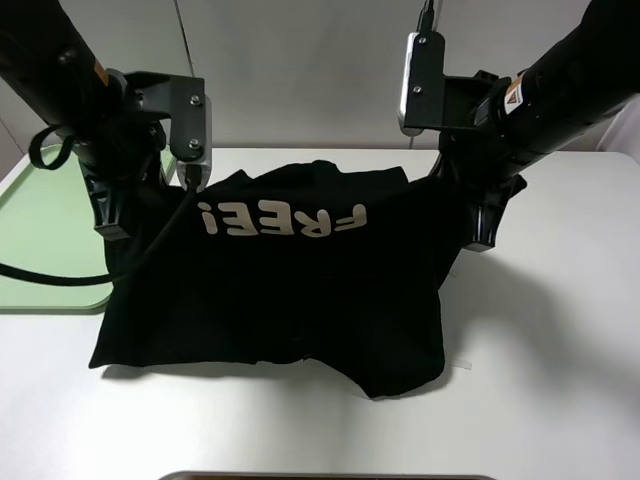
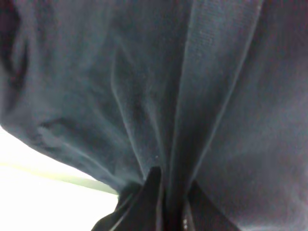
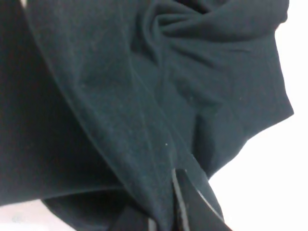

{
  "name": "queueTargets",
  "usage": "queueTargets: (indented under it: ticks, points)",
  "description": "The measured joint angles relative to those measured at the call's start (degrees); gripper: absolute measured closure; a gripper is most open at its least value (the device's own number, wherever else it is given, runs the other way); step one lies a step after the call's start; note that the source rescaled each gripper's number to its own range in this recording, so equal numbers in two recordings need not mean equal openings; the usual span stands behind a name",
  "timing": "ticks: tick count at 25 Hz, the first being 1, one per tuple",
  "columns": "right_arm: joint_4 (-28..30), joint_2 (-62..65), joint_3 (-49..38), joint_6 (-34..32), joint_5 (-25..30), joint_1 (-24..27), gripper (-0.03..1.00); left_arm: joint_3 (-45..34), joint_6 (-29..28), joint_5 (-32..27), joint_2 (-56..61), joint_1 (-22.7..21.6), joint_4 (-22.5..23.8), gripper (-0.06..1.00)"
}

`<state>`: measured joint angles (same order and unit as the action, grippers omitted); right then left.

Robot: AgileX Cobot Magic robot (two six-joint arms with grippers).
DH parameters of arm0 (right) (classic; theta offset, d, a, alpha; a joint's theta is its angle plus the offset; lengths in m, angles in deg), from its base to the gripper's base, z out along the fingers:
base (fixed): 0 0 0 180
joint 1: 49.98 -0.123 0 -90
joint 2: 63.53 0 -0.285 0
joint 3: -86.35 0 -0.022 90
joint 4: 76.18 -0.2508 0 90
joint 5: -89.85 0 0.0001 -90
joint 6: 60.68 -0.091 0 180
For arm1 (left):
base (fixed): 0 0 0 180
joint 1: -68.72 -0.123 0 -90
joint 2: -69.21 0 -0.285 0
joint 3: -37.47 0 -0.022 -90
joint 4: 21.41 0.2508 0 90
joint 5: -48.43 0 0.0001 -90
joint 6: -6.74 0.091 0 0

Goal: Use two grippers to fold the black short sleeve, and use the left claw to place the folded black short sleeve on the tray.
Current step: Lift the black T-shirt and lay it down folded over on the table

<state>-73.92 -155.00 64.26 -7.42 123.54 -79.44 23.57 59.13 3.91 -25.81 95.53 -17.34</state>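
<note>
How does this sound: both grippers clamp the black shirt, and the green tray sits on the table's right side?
Wrong side. The high view shows the green tray on the left side of the table. The left gripper and right gripper do clamp the black shirt.

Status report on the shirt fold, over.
Left gripper shut on black T-shirt. Right gripper shut on it too. Both sides aloft, rest on table. Cable trails across mint-green tray.

Wht table [image 1: 560,330], grey wall [image 1: 300,60] behind — bright
</note>
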Motion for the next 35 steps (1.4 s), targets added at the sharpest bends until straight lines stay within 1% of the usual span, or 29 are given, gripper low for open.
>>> queueTargets:
  ticks: [7,12,18,26,30,35]
  points:
    - [0.00,1.81,1.46,-0.06,4.94,0.00,0.97,1.72,0.18,-0.13,6.86,0.00,0.91,0.94]
    - [0.00,3.53,7.47,-1.20,9.58,0.00,0.97,5.07,0.18,-0.29,10.41,0.00,1.12,0.94]
    - [0.48,3.60,15.52,-2.17,16.38,0.00,0.97,9.86,0.18,-0.84,11.46,0.00,1.14,0.94]
    - [1.47,3.60,24.32,-2.22,19.91,0.00,0.97,17.33,0.18,-3.53,11.81,0.00,1.19,0.94]
    - [2.45,3.60,28.54,-2.22,22.04,0.00,0.97,20.75,0.23,-3.90,11.83,0.00,1.19,0.94]
    - [2.68,3.60,33.36,-2.22,24.80,0.00,0.97,23.27,0.23,-4.37,11.87,0.00,1.24,0.94]
